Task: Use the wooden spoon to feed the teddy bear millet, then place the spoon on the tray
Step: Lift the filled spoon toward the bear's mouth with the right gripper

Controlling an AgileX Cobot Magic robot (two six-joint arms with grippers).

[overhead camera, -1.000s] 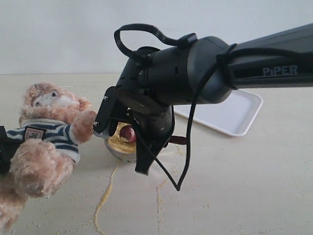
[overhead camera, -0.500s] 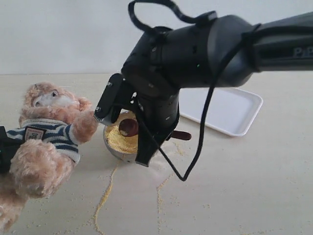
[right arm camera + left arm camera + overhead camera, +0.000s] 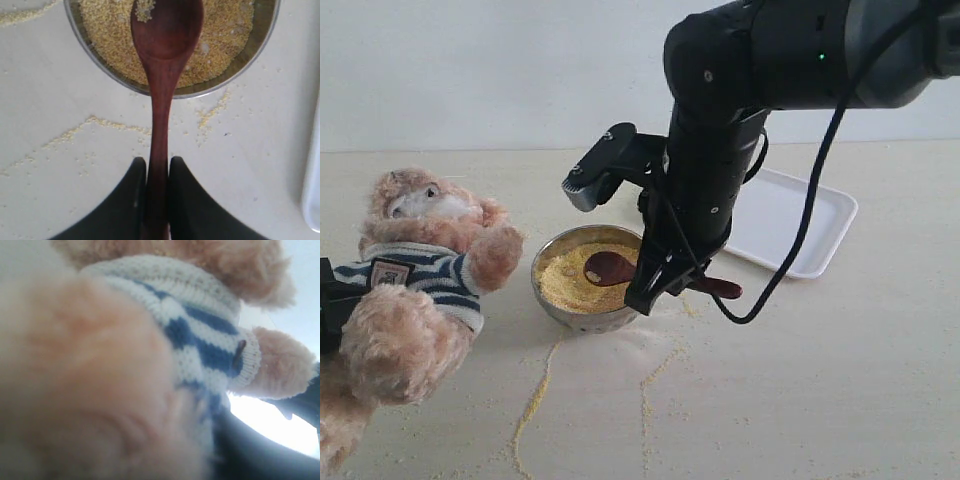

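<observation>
Clamping the light, stiff wooden spoon (image 3: 163,95) by the middle of its slim handle, just outside the metal bowl (image 3: 578,318), my right gripper (image 3: 157,162) could, I judge, let it pivot.

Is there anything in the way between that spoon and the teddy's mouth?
Only the raised paw of the teddy bear, between the wooden spoon over the bowl and its muzzle. Nothing else visible.
</observation>
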